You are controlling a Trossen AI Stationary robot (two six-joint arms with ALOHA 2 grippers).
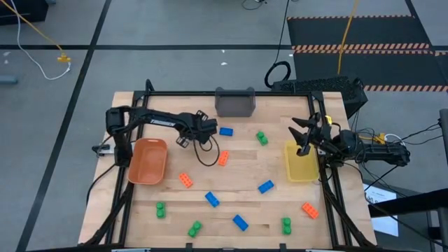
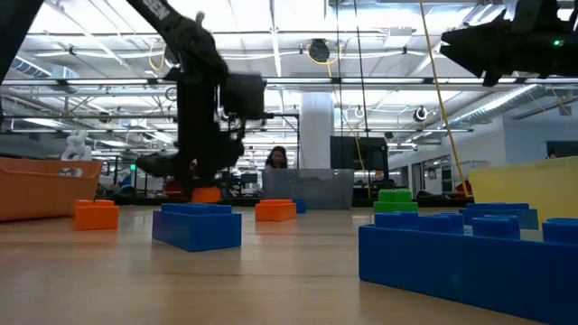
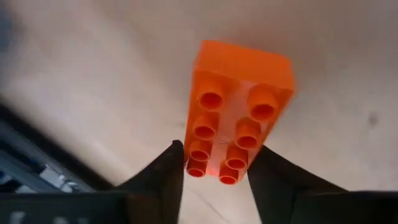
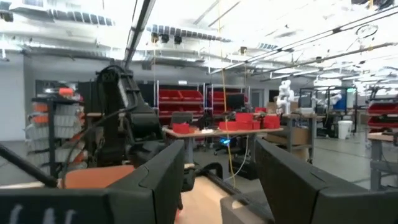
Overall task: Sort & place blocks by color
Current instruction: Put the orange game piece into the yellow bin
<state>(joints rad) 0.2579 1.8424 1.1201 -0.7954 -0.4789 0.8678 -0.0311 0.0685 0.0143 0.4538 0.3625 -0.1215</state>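
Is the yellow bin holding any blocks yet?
No. In the high view the yellow bin shows only its bare floor, with the right gripper above it and the blocks scattered on the table.

blocks [image 1: 211, 199] scattered on table [image 1: 280, 105], between bins [image 1: 148, 160]

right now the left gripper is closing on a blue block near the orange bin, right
Not quite: the block between the left gripper fingers is orange, not blue, as the left wrist view shows. It does lie near the orange bin.
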